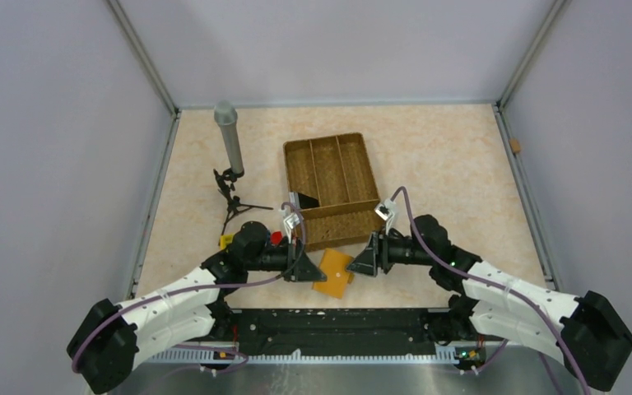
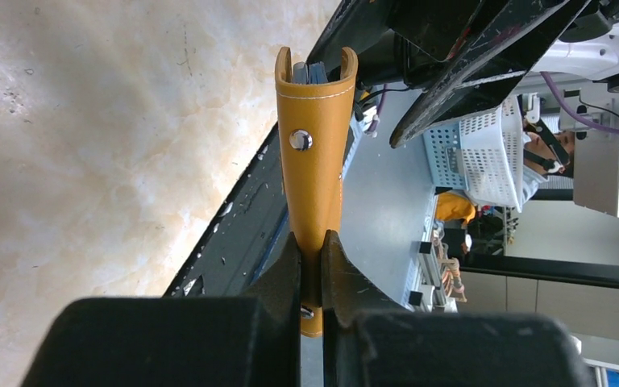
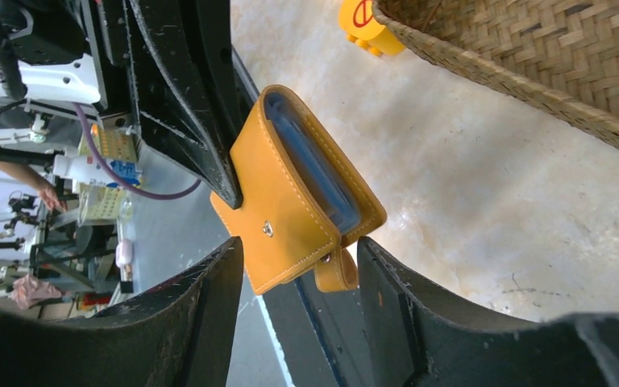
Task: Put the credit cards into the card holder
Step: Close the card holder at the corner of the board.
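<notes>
The tan-orange card holder [image 1: 334,273] hangs folded just above the table's near edge, between my two grippers. My left gripper [image 2: 312,266] is shut on its lower end; its silver stud [image 2: 300,139] faces the left wrist camera. Blue-grey layers [image 3: 310,161] show between the flaps; I cannot tell whether they are cards or lining. My right gripper [image 3: 300,266] is open, one finger on each side of the holder's corner and its snap tab [image 3: 337,270], without pressing on them. No loose credit card is in view.
The large woven brown divided tray [image 1: 354,224] stands just behind the grippers, with a dark flat thing [image 1: 306,200] in it. A grey cylinder on a black tripod [image 1: 230,140] stands at the back left. Small yellow [image 1: 226,240] and red [image 1: 276,237] bricks lie by the left arm.
</notes>
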